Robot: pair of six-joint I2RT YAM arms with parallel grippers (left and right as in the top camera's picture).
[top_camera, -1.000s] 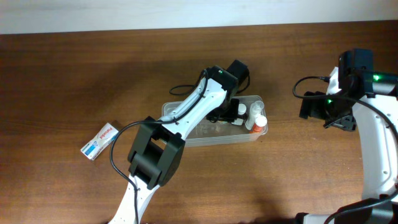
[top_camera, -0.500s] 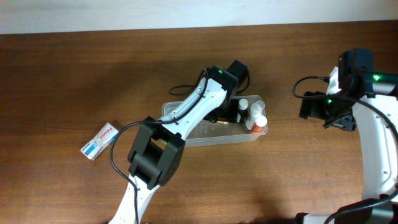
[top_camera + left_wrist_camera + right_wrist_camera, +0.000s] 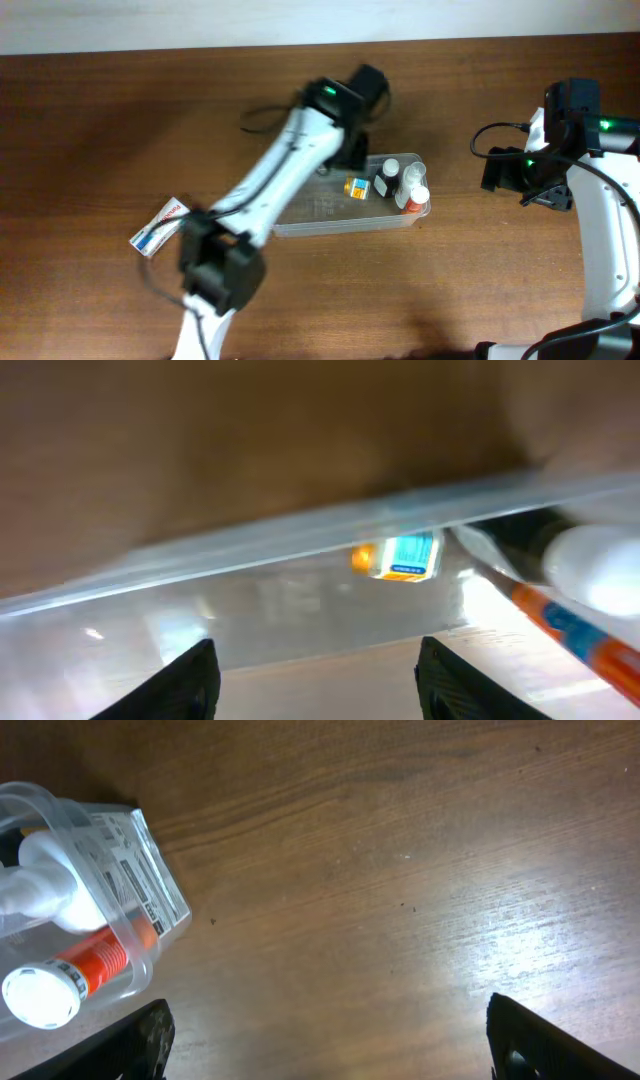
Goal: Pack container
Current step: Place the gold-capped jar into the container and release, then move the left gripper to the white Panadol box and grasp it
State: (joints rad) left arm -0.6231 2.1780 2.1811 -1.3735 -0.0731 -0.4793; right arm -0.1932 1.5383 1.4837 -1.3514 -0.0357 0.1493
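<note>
The clear plastic container (image 3: 330,222) lies mid-table. Inside it are a small orange and blue bottle (image 3: 356,187), a dark bottle (image 3: 384,185), and white bottles with orange labels (image 3: 412,190). My left gripper (image 3: 350,150) is open and empty, at the container's far rim; its wrist view shows the container wall (image 3: 250,575), the small bottle (image 3: 405,556) and a white bottle (image 3: 590,565) at the right edge. My right gripper (image 3: 520,180) is open and empty, right of the container; its wrist view shows the container's end (image 3: 150,890) with bottles (image 3: 60,970).
A small white and blue packet (image 3: 160,227) lies on the table left of the container, by the left arm's base. The wall runs along the far edge of the wooden table.
My left gripper has left the small orange and blue bottle in the container and has risen and pulled back toward the far left. The right arm has not moved.
</note>
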